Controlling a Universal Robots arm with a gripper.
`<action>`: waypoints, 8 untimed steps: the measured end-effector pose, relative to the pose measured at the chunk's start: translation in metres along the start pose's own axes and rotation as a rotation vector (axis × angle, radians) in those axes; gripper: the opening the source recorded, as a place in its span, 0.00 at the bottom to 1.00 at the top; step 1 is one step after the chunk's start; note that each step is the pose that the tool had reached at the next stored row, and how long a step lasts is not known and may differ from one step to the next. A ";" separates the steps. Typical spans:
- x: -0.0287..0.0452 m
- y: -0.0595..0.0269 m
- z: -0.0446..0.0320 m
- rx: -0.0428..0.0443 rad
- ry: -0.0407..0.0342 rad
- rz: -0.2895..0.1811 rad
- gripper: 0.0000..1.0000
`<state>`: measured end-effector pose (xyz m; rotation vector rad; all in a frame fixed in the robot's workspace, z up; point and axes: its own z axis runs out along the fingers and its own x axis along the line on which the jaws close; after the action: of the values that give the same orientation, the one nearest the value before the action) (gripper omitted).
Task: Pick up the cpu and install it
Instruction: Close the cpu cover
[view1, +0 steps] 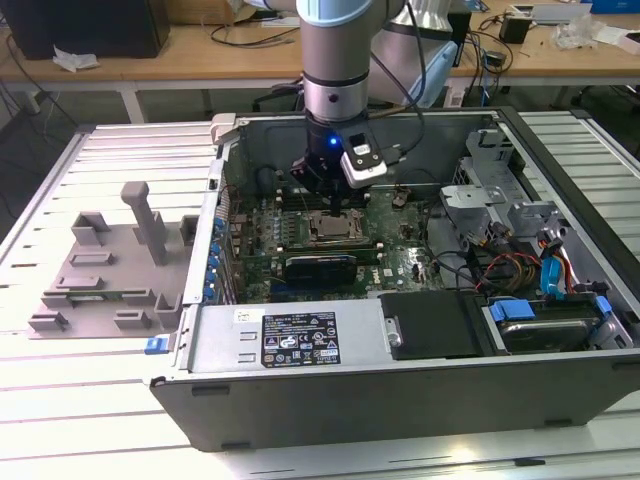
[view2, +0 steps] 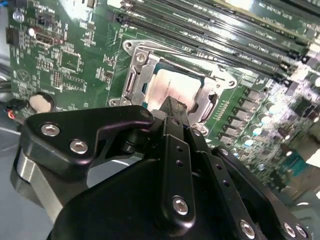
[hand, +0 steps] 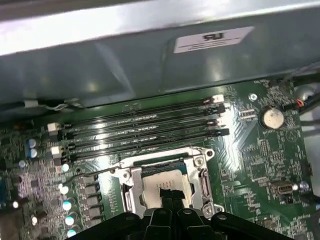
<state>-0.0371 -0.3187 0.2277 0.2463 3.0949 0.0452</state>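
Gripper (hand: 171, 196) closed together over cpu (hand: 152, 190) | cpu in socket (hand: 127, 186), partly hidden | contact unclear

Arm (view1: 338, 60) hangs vertical, end effector (hand: 172, 196) pinched closed
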 end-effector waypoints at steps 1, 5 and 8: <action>0.0000 -0.0001 0.0005 -0.0008 0.0009 -0.027 0.11; 0.0042 -0.0009 0.0032 -0.0024 0.0023 -0.071 0.11; 0.0059 -0.0011 0.0034 -0.0027 0.0025 -0.078 0.11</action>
<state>-0.0430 -0.3187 0.2240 0.1253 3.1033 0.0474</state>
